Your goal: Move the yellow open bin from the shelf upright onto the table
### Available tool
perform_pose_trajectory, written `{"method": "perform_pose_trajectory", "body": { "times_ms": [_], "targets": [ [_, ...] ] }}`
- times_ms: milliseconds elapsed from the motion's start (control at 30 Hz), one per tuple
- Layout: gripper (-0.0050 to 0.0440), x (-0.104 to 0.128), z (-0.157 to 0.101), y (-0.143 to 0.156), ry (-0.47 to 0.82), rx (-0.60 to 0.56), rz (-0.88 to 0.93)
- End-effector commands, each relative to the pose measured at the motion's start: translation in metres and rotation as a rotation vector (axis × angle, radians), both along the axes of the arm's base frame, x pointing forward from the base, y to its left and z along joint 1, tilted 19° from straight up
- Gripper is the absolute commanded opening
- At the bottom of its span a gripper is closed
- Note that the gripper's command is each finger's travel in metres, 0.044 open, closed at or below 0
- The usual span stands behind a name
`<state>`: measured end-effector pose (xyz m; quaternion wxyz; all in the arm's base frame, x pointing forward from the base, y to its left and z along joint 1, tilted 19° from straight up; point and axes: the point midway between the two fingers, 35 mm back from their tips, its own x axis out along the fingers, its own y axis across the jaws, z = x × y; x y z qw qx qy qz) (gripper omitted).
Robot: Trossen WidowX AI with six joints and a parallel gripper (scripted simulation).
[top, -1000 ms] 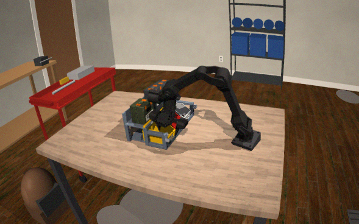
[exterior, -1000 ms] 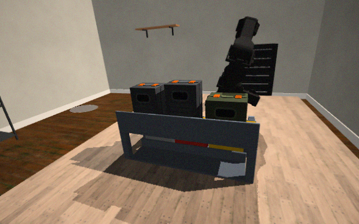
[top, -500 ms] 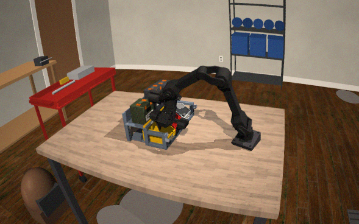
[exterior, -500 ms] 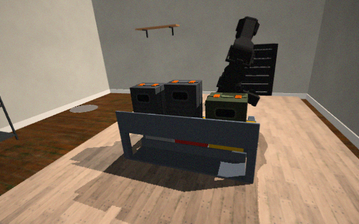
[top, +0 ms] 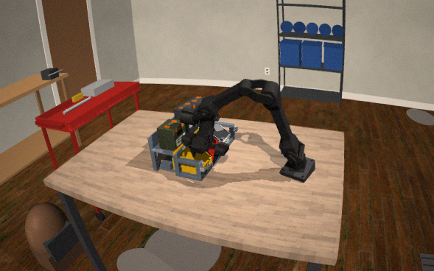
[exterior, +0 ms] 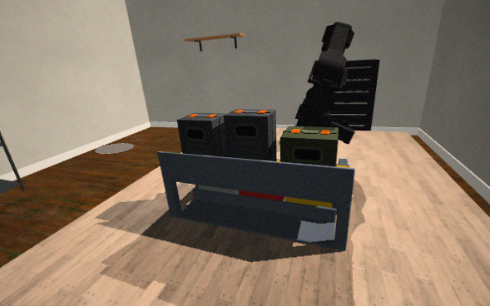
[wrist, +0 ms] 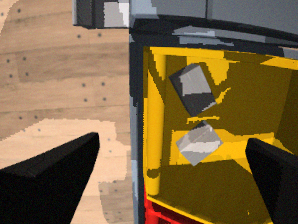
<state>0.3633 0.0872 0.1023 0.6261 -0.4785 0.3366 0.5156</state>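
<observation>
The yellow open bin (wrist: 213, 136) sits on the lower level of the small grey-blue shelf (top: 189, 151), at its end; it also shows in the top view (top: 191, 160). Two grey parts (wrist: 196, 116) lie inside it. My gripper (wrist: 174, 143) hangs just above the bin, wide open and empty. One finger is over the table outside the shelf frame, the other over the bin's far side. In the exterior view only a yellow strip (exterior: 309, 202) of the bin shows under the shelf's back panel.
Two dark cases (exterior: 228, 133) and a green case (exterior: 309, 145) stand on the shelf top. The arm's base (top: 297, 170) stands right of the shelf.
</observation>
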Motion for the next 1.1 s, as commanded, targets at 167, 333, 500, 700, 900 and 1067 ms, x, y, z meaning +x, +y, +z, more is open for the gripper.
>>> {"method": "perform_pose_trajectory", "body": {
  "times_ms": [167, 333, 500, 700, 900, 1067],
  "targets": [
    [0.0425, 0.0004, 0.0095, -0.0006, -0.025, 0.002, 0.001],
    [0.0425, 0.0008, 0.0096, -0.0005, -0.025, 0.003, 0.0],
    [0.0425, -0.0011, 0.0109, -0.0013, -0.025, 0.002, 0.001],
    [0.0425, -0.0011, 0.0109, -0.0013, -0.025, 0.002, 0.001],
    [0.0425, -0.0006, 0.011, -0.0011, -0.025, 0.002, -0.001],
    [0.0425, -0.0019, 0.0118, -0.0015, -0.025, 0.002, 0.001]
  ]
}}
